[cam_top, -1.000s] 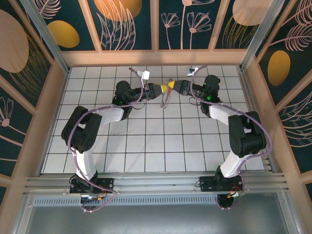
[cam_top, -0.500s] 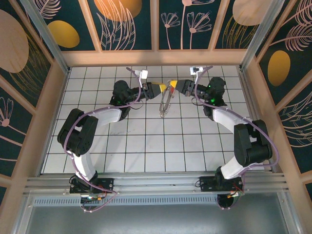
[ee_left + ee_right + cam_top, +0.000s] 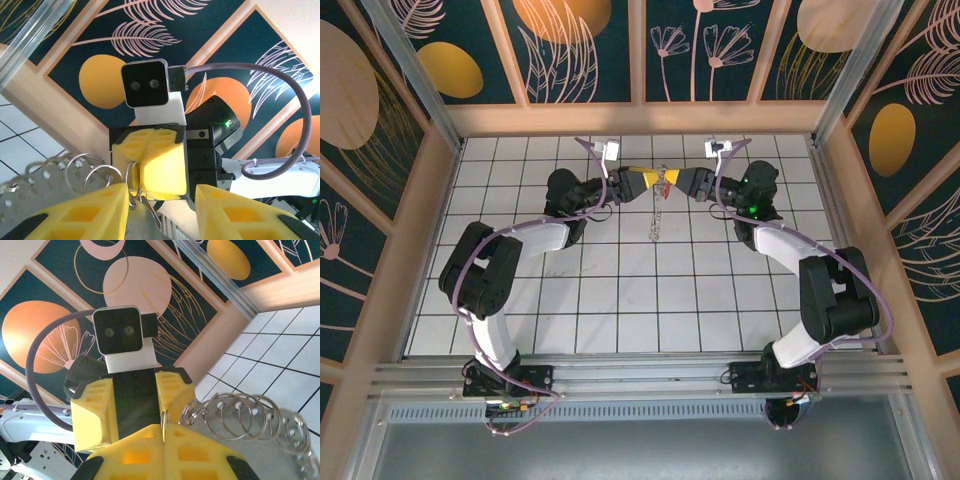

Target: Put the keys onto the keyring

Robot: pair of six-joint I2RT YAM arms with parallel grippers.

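A white tiled floor lies at the centre, with a grey metal rail at 6 o'clock. Teal wall panels with orange discs and pale leaves stand from 9 to 3 o'clock.

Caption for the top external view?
Left end effector and right end effector face each other over the far tiles, keyring dangling between.

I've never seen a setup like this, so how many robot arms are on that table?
2. The left arm stands at the near-left edge, the right arm at the near-right; both bend inward toward each other.
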